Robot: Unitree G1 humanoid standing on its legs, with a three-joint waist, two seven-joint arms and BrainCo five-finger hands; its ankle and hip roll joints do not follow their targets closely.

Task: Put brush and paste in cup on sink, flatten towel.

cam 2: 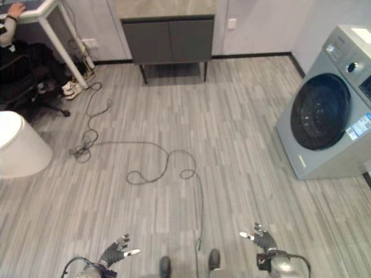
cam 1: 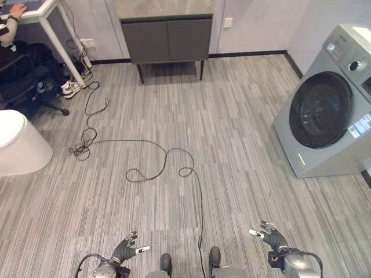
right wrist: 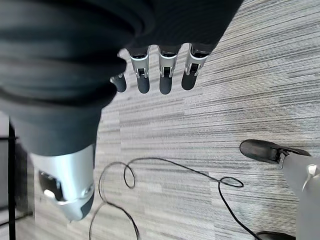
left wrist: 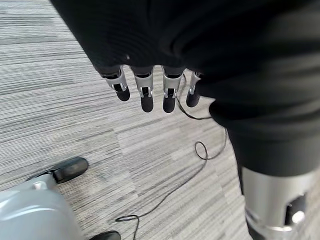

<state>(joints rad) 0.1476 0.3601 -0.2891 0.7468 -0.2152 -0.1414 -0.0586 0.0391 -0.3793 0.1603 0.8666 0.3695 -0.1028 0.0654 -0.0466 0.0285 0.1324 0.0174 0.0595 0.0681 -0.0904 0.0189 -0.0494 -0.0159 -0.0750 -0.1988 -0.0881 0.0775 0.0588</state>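
Note:
My left hand [cam 1: 124,250] hangs low over the grey plank floor at the lower left, its fingers [left wrist: 145,92] straight and holding nothing. At the lower right my right hand [cam 1: 272,236] is held the same way, with its fingers [right wrist: 165,75] spread and bare floor past them. Across the room against the back wall stands a dark grey cabinet [cam 1: 166,37] on legs with a pale top.
A grey front-loading washing machine [cam 1: 327,110] stands at the right. A white rounded tub [cam 1: 17,142] sits at the left edge. A white desk [cam 1: 58,29] with a seated person [cam 1: 11,23] and white shoes [cam 1: 71,88] fills the far left corner.

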